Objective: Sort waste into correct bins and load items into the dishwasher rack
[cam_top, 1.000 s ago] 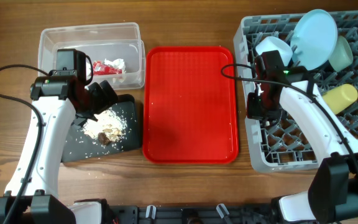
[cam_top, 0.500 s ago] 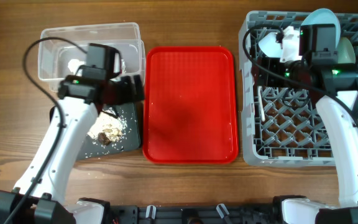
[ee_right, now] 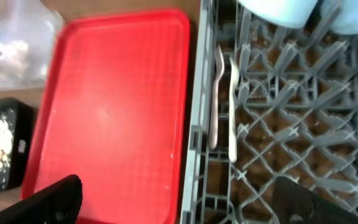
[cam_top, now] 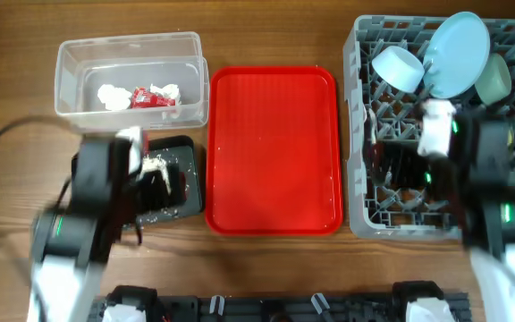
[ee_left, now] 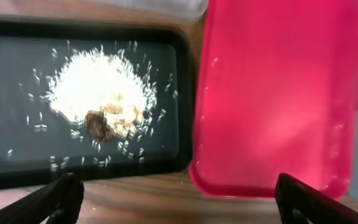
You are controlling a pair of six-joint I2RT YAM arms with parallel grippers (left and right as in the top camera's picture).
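Note:
The clear tub (cam_top: 128, 55) holds a red wrapper (cam_top: 150, 97) and white tissue (cam_top: 111, 96). Rice-like scraps with brown lumps (ee_left: 101, 99) lie in the black tray (ee_left: 17, 168). My left gripper (ee_left: 182, 202) hangs open and empty over the tray's near edge. In the grey rack (cam_top: 508, 134) stand a pale blue plate (cam_top: 457, 40), a white bowl (cam_top: 396, 67) and a mint bowl (cam_top: 492, 79). The white fork and spoon (ee_right: 232, 106) lie side by side in the rack's left part. My right gripper (ee_right: 179, 202) is open and empty above the rack's left wall. The yellow cup is hidden.
A flat red serving tray (cam_top: 274, 148) lies between the black tray and the rack, with nothing on it but a few specks. Both arms look blurred in the overhead view, near the table's front edge. Bare wood shows in front of the trays.
My right gripper has opened and risen over the rack. The left arm has pulled back from the tub to over the black tray.

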